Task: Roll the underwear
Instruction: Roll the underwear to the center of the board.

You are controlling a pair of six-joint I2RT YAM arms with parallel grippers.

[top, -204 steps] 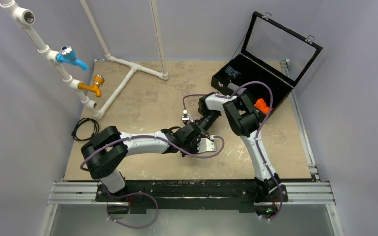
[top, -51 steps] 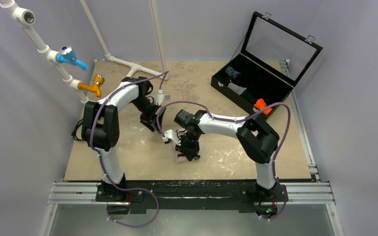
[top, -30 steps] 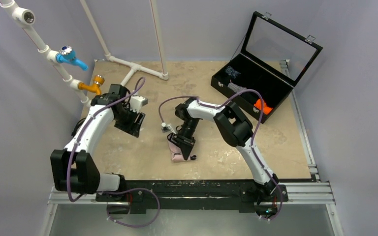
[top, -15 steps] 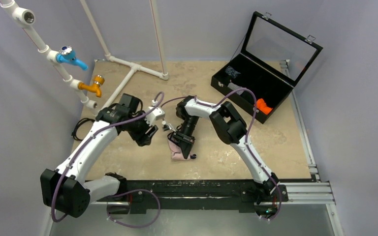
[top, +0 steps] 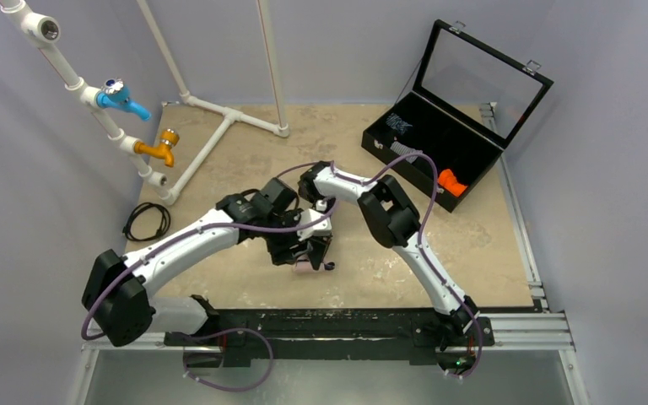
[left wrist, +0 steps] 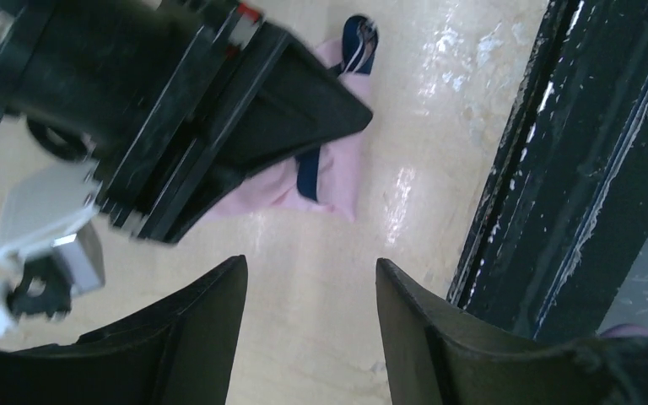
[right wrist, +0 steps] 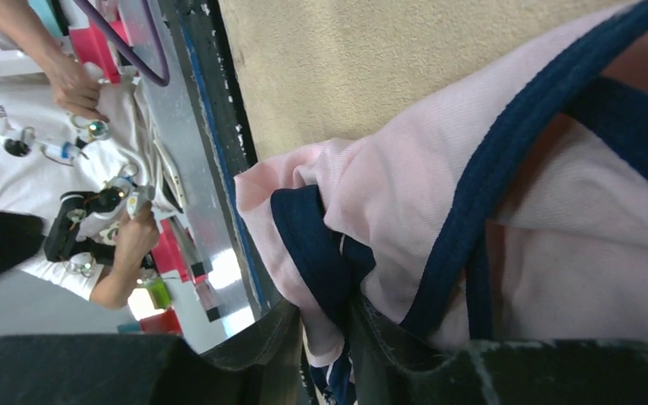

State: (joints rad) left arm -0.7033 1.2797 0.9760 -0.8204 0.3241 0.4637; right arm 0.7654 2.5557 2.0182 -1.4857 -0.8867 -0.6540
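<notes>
The underwear [top: 307, 267] is a small pale pink bundle with navy trim, lying on the beige table near its front middle. My right gripper [top: 319, 251] points down onto it. In the right wrist view, pink fabric and navy trim [right wrist: 405, 186] fill the right part of the frame, and a fold of it is pinched in the narrow gap of the right gripper [right wrist: 325, 310]. My left gripper [top: 291, 253] hovers just left of it. In the left wrist view the left gripper [left wrist: 312, 263] is open over bare table, and the underwear [left wrist: 337, 169] lies ahead, partly under the black right gripper.
An open black case [top: 472, 164] stands at the back right and holds an orange roll [top: 446, 180] and a grey-striped roll [top: 402, 150]. White pipes [top: 219, 126] with a blue tap [top: 122, 97] and an orange tap [top: 162, 145] stand back left. A black cable [top: 145, 221] lies left. A black rail [left wrist: 574, 169] borders the near edge.
My left arm has swung from the back left to the table's middle, and its open gripper now sits beside the right gripper. The right gripper has stayed on the underwear.
</notes>
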